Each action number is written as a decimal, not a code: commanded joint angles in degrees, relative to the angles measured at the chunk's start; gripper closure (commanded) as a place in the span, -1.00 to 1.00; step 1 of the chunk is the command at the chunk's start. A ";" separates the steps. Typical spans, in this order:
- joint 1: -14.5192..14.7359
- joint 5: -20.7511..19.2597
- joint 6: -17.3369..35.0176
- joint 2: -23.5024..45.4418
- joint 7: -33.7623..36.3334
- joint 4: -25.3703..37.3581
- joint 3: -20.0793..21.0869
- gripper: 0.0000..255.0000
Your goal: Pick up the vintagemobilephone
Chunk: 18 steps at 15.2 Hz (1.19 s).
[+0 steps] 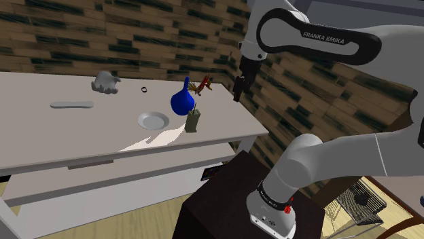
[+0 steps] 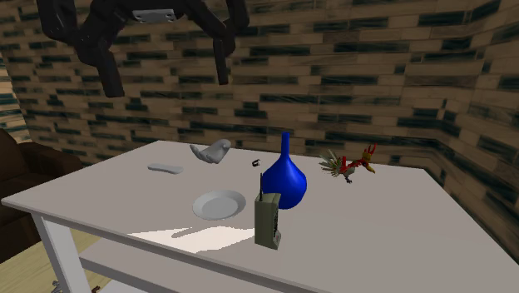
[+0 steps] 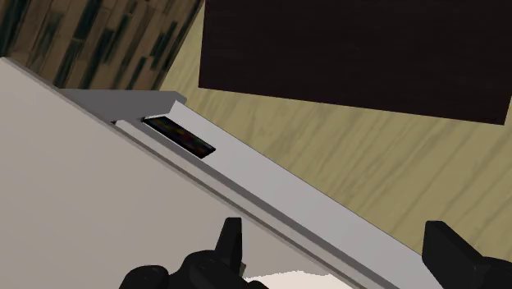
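Note:
The vintage mobile phone (image 1: 193,121) (image 2: 268,220) is a small olive-grey handset with a thin aerial. It stands upright on the white table (image 1: 41,146) (image 2: 391,241), just in front of a blue vase (image 1: 183,100) (image 2: 284,179). My black gripper (image 1: 239,88) (image 2: 166,71) (image 3: 336,254) hangs open in the air with nothing between its fingers. In the shoulder view it is up and to the right of the phone, above the table's end nearest the stand. Through the wrist camera I see the table's edge, not the phone.
A white plate (image 1: 153,121) (image 2: 219,204) lies beside the phone. A rooster figurine (image 1: 202,85) (image 2: 351,166), a small ring (image 1: 144,89), a grey lumpy object (image 1: 105,83) (image 2: 210,152) and a flat grey piece (image 1: 71,104) (image 2: 165,168) sit farther back. The dark stand (image 1: 224,204) (image 3: 353,49) adjoins the table; brick-patterned walls surround it.

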 commanded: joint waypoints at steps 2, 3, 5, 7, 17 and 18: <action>-0.05 -0.64 1.81 1.19 -1.46 -0.50 -0.96 -1.00; -0.09 -1.25 3.64 2.48 -2.90 -0.90 -1.92 -1.00; -0.15 -2.35 7.29 5.34 -5.76 -1.44 -3.81 -1.00; -0.18 -3.29 10.93 8.55 -8.60 -1.61 -5.64 -1.00; 0.55 -4.11 27.56 28.61 -23.17 2.98 -13.51 -1.00; 0.66 -3.73 28.97 30.88 -24.74 3.91 -14.12 -1.00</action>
